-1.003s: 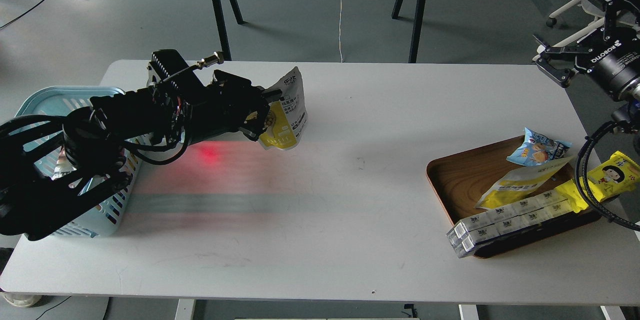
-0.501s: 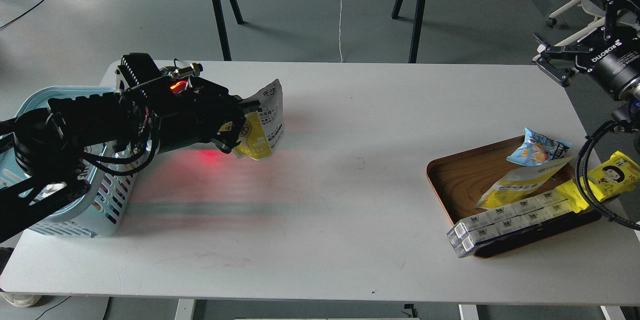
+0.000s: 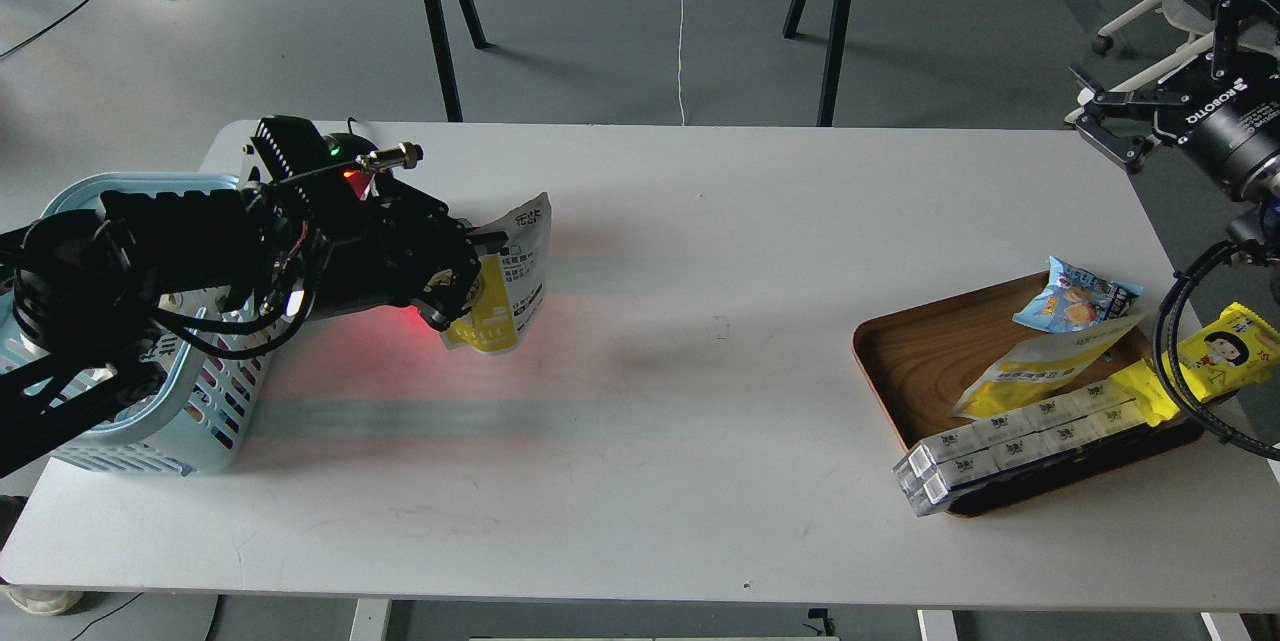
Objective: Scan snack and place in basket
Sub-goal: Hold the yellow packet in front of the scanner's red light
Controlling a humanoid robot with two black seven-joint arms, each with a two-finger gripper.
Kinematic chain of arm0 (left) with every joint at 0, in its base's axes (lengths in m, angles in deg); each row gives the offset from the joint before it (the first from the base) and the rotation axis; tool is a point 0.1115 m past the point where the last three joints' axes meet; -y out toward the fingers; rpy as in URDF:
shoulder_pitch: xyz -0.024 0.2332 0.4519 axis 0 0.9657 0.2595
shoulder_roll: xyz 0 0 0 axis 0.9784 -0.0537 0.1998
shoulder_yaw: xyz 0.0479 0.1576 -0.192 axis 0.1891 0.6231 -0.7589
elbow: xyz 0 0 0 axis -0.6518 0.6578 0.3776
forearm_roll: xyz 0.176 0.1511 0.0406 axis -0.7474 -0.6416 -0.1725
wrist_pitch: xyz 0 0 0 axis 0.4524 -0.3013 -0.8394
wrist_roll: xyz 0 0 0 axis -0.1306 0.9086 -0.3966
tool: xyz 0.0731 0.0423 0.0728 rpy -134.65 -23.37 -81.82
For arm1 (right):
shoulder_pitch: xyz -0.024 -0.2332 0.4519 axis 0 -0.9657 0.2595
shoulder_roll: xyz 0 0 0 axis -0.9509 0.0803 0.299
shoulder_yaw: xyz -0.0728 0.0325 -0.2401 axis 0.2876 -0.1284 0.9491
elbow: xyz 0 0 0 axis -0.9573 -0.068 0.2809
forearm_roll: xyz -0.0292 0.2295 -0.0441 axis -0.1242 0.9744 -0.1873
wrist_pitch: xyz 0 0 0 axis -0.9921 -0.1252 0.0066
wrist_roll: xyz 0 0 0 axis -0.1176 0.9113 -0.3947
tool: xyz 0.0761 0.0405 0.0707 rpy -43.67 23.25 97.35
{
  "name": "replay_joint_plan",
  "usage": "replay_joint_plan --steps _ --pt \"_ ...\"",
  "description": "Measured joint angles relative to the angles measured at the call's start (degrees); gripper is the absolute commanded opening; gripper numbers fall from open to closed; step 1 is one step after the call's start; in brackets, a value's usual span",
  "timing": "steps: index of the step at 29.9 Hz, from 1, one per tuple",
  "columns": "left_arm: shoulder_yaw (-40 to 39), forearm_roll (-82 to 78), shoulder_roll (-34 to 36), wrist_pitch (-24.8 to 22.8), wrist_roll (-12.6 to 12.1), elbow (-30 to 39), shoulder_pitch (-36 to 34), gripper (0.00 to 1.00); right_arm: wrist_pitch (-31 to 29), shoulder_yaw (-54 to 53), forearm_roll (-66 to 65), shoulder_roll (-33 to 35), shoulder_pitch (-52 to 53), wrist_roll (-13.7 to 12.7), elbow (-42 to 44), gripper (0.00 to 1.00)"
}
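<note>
Yellow-and-white snack pouch (image 3: 505, 286) is hanging in the left pincer (image 3: 470, 276), left of frame centre, clear of the white tabletop (image 3: 650, 401). The pincer is clamping the pouch by its left edge; the white back with black text is facing right, and the yellow bottom is pointing down. The top corner of the pouch is curling up toward the frame centre.

A red glow is falling on the tabletop just under and left of the pouch, and a red light is also showing on top of the left arm near the wrist, with a small green one beside it.

The light blue basket (image 3: 215, 401) is sitting at the left edge of the frame, on the tabletop's left end. The left arm is crossing over it and hiding most of its inside. The pouch is to the right of the basket, not over it.

The right pincer (image 3: 1100, 126) is hovering at the upper right of the frame, off the tabletop's far right corner, fingers spread, gripping nothing.

The brown wooden tray (image 3: 915, 361) is lying at the right of the frame, holding a blue snack bag (image 3: 1075, 296), a larger yellow-white pouch (image 3: 1045, 361), and a row of clear-wrapped white packs (image 3: 1000, 446) across its near edge. A yellow cartoon-face wrapper (image 3: 1225, 346) is resting on the tray's right rim, partly behind a black cable.
</note>
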Motion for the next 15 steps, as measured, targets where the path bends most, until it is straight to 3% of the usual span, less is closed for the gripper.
replay_joint_plan --steps 15 --pt "0.22 0.0 -0.47 -1.94 0.08 -0.17 -5.52 0.01 0.0 0.06 0.0 -0.08 0.0 0.0 0.05 0.98"
